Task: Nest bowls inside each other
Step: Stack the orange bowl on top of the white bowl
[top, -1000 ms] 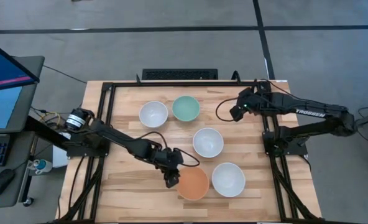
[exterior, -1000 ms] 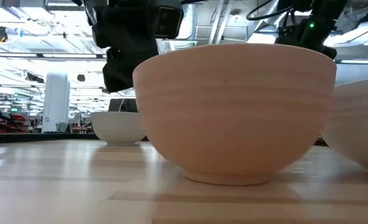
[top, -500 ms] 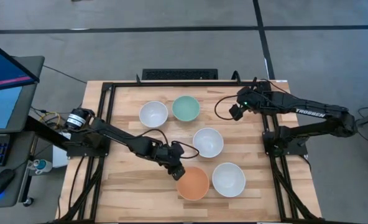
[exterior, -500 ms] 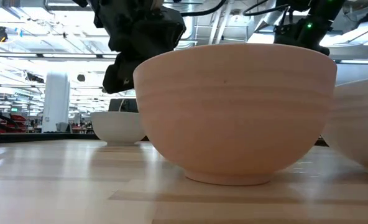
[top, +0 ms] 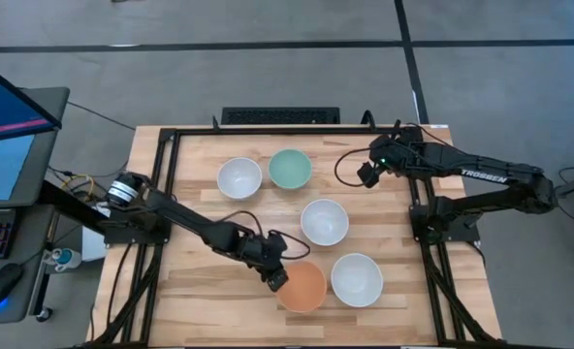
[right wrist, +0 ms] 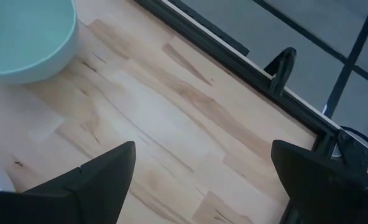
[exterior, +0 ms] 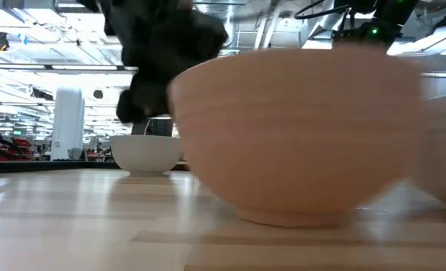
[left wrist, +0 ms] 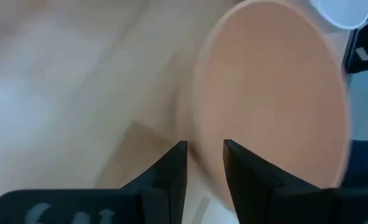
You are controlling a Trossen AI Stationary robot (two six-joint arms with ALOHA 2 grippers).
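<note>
Five bowls stand on their bases on the wooden table: a white bowl (top: pixel 239 177), the mint green bowl (top: pixel 290 169), a second white bowl (top: pixel 324 222), a third white bowl (top: pixel 356 279) and the orange bowl (top: pixel 303 287). My left gripper (top: pixel 277 279) is at the orange bowl's left rim, part open. In the low view the orange bowl (exterior: pixel 294 135) fills the foreground and is blurred. My right gripper (top: pixel 367 174) hangs open above the table's far right part, right of the mint green bowl (right wrist: pixel 22 37), touching nothing. My left gripper straddles the orange bowl's rim (left wrist: pixel 204 134) on the side toward the table's left, one finger (left wrist: pixel 237 165) inside the bowl and one finger (left wrist: pixel 171 168) outside. The fingers come from above, slanting down. Whether the bowl's base is off the table, I cannot tell.
A black metal frame (top: pixel 171 194) runs round the tabletop. The third white bowl sits close to the orange bowl's right side. Bare wood lies along the table's left part (top: pixel 200 262). A monitor and keyboard stand off the table's left.
My left gripper has swung from beside the orange bowl's left side over its left rim, turning and dropping onto it. The orange bowl has shifted slightly toward the right in the low view and is blurred with motion.
</note>
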